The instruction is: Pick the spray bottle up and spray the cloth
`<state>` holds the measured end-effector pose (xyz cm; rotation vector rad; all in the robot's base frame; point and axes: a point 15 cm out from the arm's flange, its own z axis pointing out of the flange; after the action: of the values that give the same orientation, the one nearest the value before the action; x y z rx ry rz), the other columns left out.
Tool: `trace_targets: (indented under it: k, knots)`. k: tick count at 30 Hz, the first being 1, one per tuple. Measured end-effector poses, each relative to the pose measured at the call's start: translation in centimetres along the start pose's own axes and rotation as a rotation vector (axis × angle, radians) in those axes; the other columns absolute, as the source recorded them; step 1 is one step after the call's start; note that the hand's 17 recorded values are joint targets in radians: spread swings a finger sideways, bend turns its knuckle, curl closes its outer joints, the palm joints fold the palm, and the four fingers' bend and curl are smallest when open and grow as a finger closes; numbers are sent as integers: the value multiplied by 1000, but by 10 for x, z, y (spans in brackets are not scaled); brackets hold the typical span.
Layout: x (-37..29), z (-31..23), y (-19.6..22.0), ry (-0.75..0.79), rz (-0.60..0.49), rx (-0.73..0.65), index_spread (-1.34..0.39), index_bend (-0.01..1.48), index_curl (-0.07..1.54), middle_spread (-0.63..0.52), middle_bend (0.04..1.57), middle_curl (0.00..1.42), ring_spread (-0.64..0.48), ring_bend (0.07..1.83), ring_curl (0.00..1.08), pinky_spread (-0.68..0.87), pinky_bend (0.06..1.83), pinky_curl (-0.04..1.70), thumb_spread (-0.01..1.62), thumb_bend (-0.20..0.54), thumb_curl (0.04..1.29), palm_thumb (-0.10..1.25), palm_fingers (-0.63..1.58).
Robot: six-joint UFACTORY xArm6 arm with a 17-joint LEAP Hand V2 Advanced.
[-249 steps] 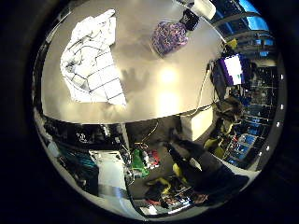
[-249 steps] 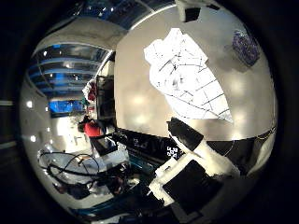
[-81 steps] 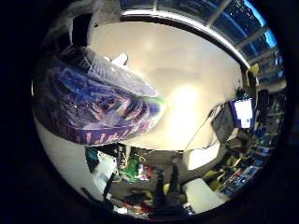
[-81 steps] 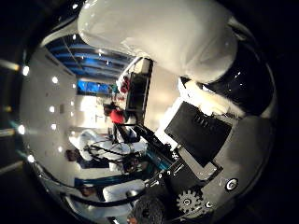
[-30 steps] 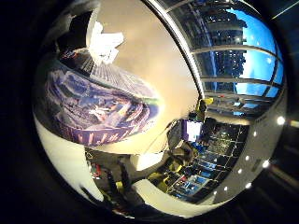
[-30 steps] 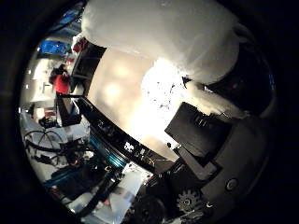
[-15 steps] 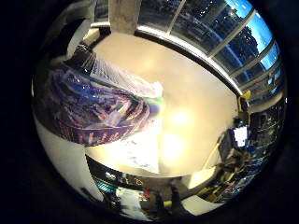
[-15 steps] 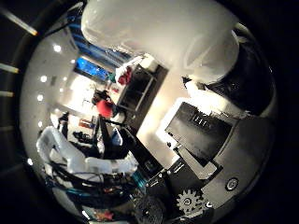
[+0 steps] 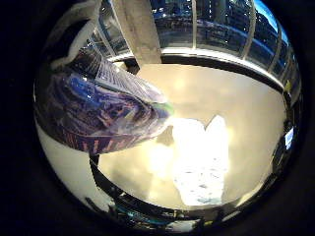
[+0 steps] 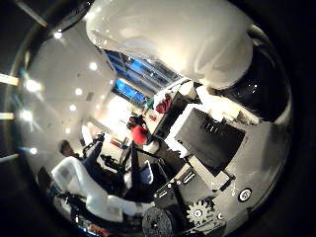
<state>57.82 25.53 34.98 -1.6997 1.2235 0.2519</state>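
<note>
One-handed, holds the spray bottle (image 9: pixel 103 113) close against the palm, clear of the table (image 9: pixel 246 98). Wraps it with the right hand (image 10: pixel 207 133): curls a broad white finger (image 10: pixel 168 39) across the thumb-side view and crowds the rest of that side with black blocks and a small gear (image 10: pixel 200 213). Shows the bottle's body as see-through, covered in a purple and blue pattern, looming large on the little-finger side, with a greenish edge where it narrows toward the cloth (image 9: pixel 202 162). Leaves the nozzle and trigger hidden, so cannot tell which way the spray points. Finds the cloth lying flat on the pale table, white, rumpled and brightly lit, near the table's closer edge and apart from the bottle. Takes in, past the far side of the table, a pale pillar (image 9: pixel 142 29) and a row of dark windows (image 9: pixel 221 24). Catches a lit room with ceiling lamps behind the fingers in the thumb-side view.
</note>
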Motion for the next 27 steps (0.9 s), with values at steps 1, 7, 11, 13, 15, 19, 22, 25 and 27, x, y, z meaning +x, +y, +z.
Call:
trace_targets:
  k: [1, 7, 11, 13, 15, 19, 22, 25, 27]
  knots:
    - [3, 6, -1, -20, 12, 14, -210, 1174, 847, -87, 1391, 722, -199, 1379, 784, -154, 966, 1492, 395, -22, 961, 1020, 1128]
    - [32, 44, 8, -80, 63, 45, -211, 1167, 849, -85, 1391, 717, -195, 1382, 774, -162, 963, 1464, 437, -21, 966, 1007, 1133]
    - [67, 63, 15, -70, 111, 37, -210, 1161, 847, -85, 1385, 712, -192, 1386, 767, -169, 968, 1442, 463, -19, 968, 1007, 1140]
    - [80, 67, 19, -74, 140, 36, -210, 1163, 846, -84, 1382, 710, -189, 1386, 760, -171, 967, 1427, 480, -21, 967, 999, 1144]
    - [83, 73, 27, -94, 160, 21, -210, 1161, 846, -84, 1378, 707, -186, 1388, 752, -173, 969, 1411, 502, -24, 965, 984, 1149]
    - [91, 83, 44, -133, 197, -17, -208, 1140, 840, -83, 1365, 700, -175, 1381, 727, -185, 982, 1360, 612, -25, 946, 936, 1159]
    - [95, 88, 50, -138, 208, -28, -207, 1109, 831, -81, 1341, 687, -171, 1385, 704, -197, 978, 1313, 711, -23, 918, 904, 1172]
    - [99, 92, 55, -136, 215, -36, -208, 1082, 818, -79, 1322, 672, -165, 1379, 677, -212, 970, 1256, 824, -17, 874, 901, 1182]
    - [105, 97, 61, -133, 225, -45, -208, 1071, 812, -78, 1313, 666, -164, 1373, 663, -218, 971, 1232, 876, -15, 851, 905, 1191]
